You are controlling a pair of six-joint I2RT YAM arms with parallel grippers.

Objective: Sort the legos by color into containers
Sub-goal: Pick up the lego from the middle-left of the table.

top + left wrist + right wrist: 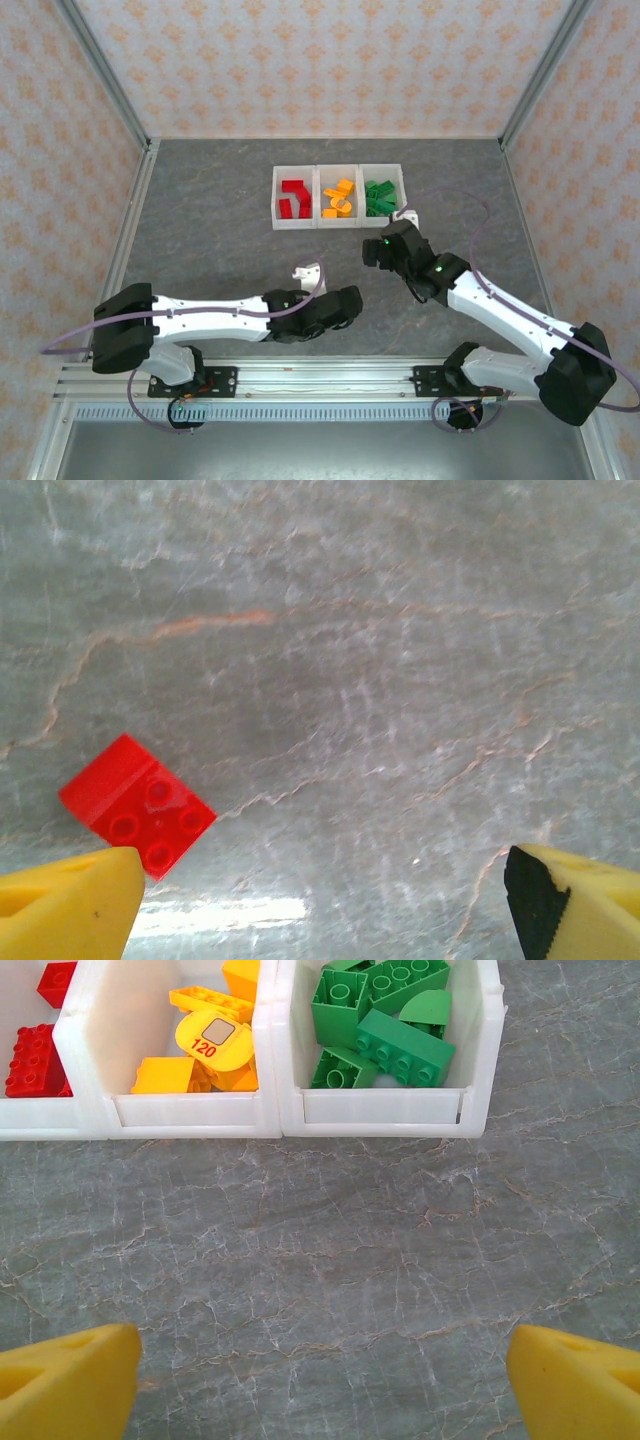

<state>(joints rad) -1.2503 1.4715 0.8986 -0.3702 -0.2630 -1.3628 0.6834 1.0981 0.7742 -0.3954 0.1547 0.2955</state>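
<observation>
One red lego [137, 805] lies flat on the grey table, studs up, just ahead of my left gripper's left fingertip [70, 905]. The left gripper [320, 895] is open, with bare table between its fingers. In the top view it [309, 271] hovers over the table in front of the containers [316, 222]. The three joined white bins hold red legos [292, 198] on the left, orange-yellow ones [339, 197] in the middle and green ones [379, 196] on the right. My right gripper [320, 1380] is open and holds nothing, a short way in front of the green bin [380, 1108].
Patterned walls with metal posts [135, 120] close the table in on three sides. The arm bases sit on a rail [320, 380] at the near edge. A cable [470, 215] loops beside the right arm.
</observation>
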